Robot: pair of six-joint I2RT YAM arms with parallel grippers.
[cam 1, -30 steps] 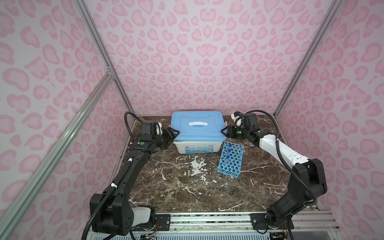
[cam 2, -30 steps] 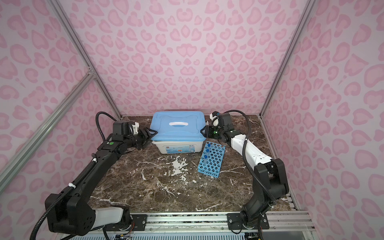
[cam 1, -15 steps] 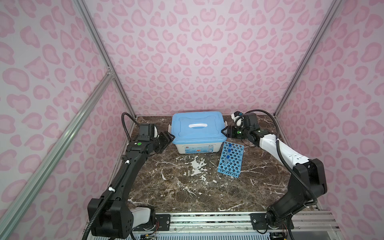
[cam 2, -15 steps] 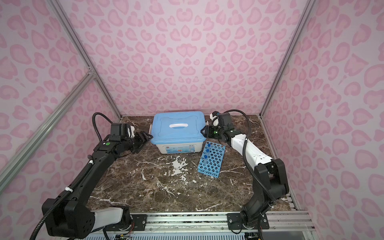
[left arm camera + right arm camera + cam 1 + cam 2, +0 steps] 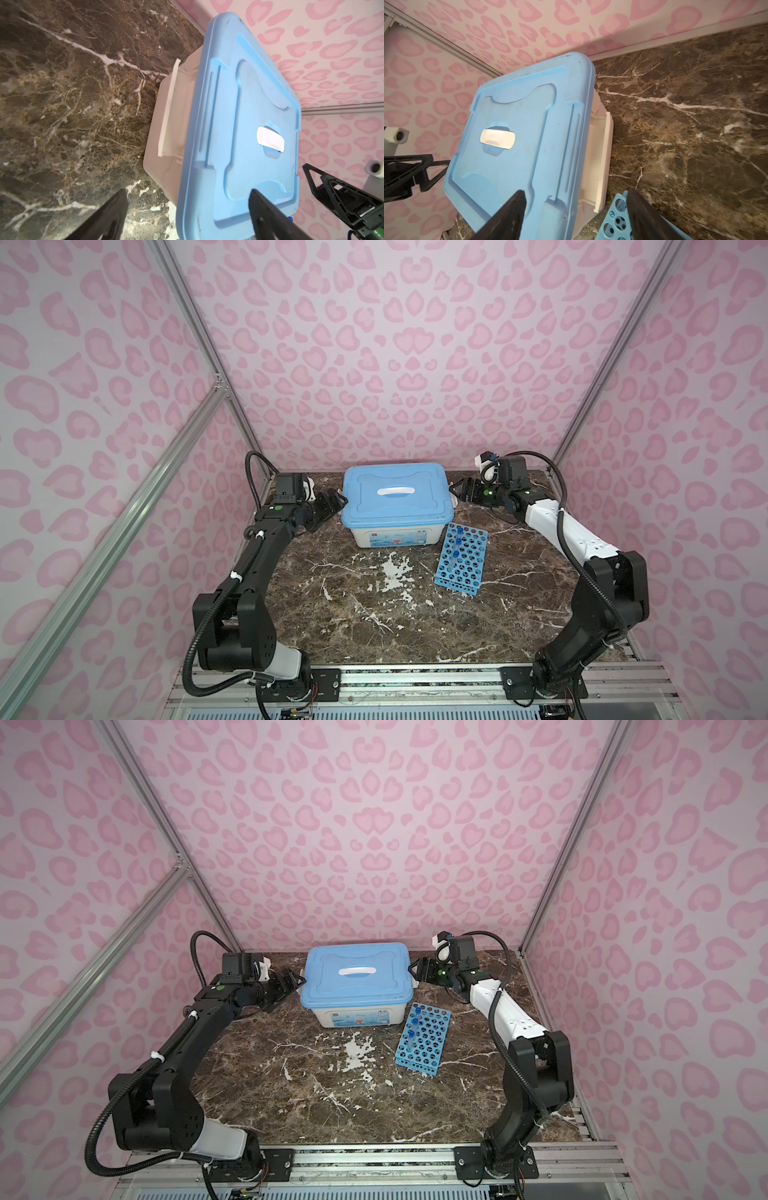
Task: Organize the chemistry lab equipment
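**Both sets of jaws back off the lidded box**

Since a second ago the left jaws have drawn clear of the box's left side and spread wide. The right jaws have opened too, and they have shifted outward and slightly up at the right side. Neither pair holds anything, and the wrist views show bare gaps between them.

On the marble bench (image 5: 374, 614), the white storage box (image 5: 390, 537) sits at the back with its blue lid (image 5: 395, 497) on top. I cannot tell whether the white side latches are snapped shut.

The blue perforated rack (image 5: 463, 562) lies on the bench just beside the box's front right corner. The blue-capped tubes (image 5: 458, 541) are slotted into holes along its left edge.

No pestle, cup, dish, beaker or ring stand shows anywhere on the bench. They are probably inside the box, where the lid hides them. By that reading the task is close to done. What may remain is securing the latches and squaring up the rack.
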